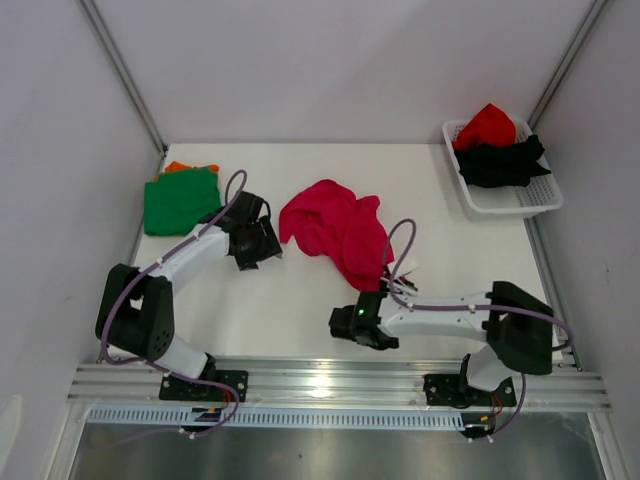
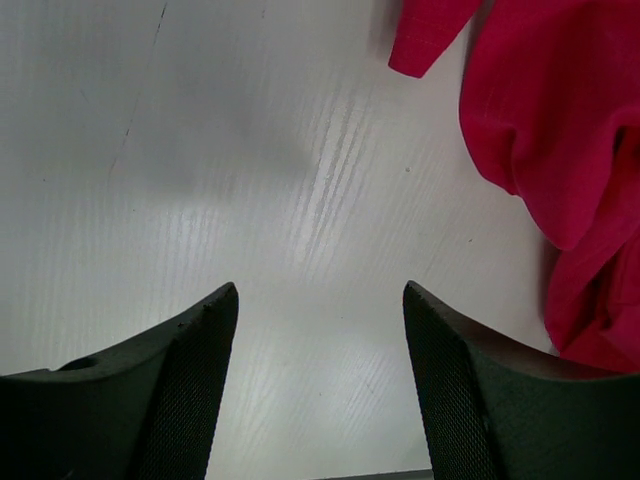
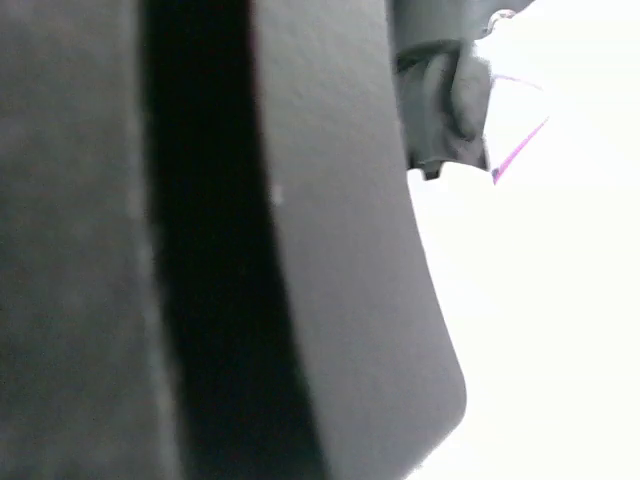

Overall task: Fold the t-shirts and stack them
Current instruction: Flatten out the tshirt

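Bare tabletop (image 2: 250, 180) lies open beneath and ahead of my left jaws. The crumpled magenta t-shirt (image 2: 560, 130) crowds their right side. The folded green t-shirt (image 1: 181, 200) blocks the far-left corner; the white basket (image 1: 505, 205) fills the far-right. My right arm (image 1: 450, 312) bars the near edge.

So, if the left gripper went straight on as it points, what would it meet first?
Likely bare table; only that shows ahead of the open left gripper. The pink shirt lies right of that line.
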Available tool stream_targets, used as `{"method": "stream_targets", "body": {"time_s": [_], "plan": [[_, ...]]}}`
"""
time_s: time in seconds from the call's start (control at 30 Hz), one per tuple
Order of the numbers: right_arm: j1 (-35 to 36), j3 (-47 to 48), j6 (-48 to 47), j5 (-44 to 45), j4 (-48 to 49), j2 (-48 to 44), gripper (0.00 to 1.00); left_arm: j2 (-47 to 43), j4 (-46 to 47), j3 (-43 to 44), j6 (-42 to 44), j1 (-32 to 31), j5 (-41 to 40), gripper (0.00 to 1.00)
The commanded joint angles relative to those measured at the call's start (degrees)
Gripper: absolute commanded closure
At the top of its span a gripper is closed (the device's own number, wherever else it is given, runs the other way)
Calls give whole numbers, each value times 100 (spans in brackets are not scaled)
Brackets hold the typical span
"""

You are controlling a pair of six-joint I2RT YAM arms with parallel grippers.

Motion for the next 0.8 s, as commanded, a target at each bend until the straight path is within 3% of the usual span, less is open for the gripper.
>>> {"method": "stream_targets", "body": {"time_s": [0.0,0.17,0.37,0.47,0.6,0.77], "plan": [[252,739,2362,356,-1302,479,100,-10,-68,260,-30,-53,-177,30],[113,1074,2230,620,-1302,920,100,-45,-173,321,23,-53,-265,30],[-519,680,2256,682,-1302,123,100,-37,-174,330,23,-53,-301,30],[-819,311,2615,419,-1310,-544,100,-19,-156,322,14,-62,-248,30],[-1057,-305,4246,373,-1302,-1301,100,-1,-138,313,14,-71,-230,31],[-1548,-332,4523,1015,-1302,-1602,100,-19,-165,304,40,-106,-239,31]]}}
